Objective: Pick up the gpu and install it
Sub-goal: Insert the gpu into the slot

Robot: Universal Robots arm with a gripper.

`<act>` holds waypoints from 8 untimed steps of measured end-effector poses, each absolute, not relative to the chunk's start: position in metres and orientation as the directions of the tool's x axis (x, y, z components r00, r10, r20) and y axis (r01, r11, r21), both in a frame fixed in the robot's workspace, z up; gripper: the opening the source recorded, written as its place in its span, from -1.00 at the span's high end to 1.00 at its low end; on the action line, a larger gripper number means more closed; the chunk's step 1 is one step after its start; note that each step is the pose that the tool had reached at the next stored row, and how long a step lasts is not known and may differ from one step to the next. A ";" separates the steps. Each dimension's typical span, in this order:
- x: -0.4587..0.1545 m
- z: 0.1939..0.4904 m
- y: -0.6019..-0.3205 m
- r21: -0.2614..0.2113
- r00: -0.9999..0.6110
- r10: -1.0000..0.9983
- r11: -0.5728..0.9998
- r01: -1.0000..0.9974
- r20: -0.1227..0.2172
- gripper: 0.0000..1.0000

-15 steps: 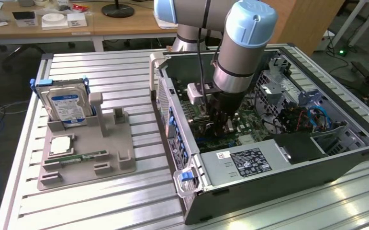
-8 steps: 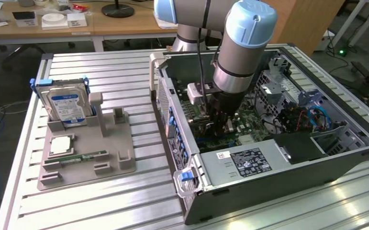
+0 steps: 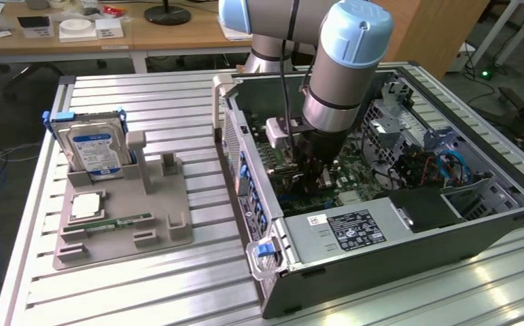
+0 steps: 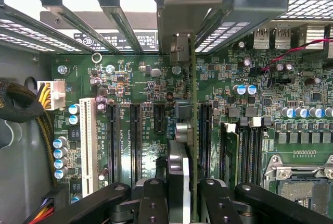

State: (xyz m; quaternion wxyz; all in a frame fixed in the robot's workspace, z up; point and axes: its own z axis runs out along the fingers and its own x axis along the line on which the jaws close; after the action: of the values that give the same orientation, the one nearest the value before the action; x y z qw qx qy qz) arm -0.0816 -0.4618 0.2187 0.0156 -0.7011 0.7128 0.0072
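Note:
The gpu (image 4: 193,104) shows edge-on in the wrist view, a thin green-edged card with its grey metal bracket (image 4: 177,21) against the case's rear slot openings. My gripper (image 4: 182,195) is shut on the card, one black finger (image 4: 153,198) on each side of it. The card hangs upright just above the motherboard (image 4: 130,78), in line with the long black expansion slots (image 4: 136,140). In the exterior view my gripper (image 3: 315,173) reaches straight down into the open computer case (image 3: 243,136), over the board near the rear wall.
A power supply (image 3: 353,227) fills the case's near end, and drive cages with blue cables (image 3: 443,163) sit at the exterior view's right. On the exterior view's left a grey fixture (image 3: 126,224) holds a blue-labelled hard drive (image 3: 94,149) and a RAM stick (image 3: 117,223).

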 end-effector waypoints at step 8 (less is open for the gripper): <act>-0.082 0.216 -0.462 -0.012 -0.016 -0.999 0.017 -1.000 -0.032 0.44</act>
State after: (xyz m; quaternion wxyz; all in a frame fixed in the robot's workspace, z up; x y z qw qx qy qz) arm -0.0816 -0.4618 0.2160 0.0156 -0.7011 0.7128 0.0073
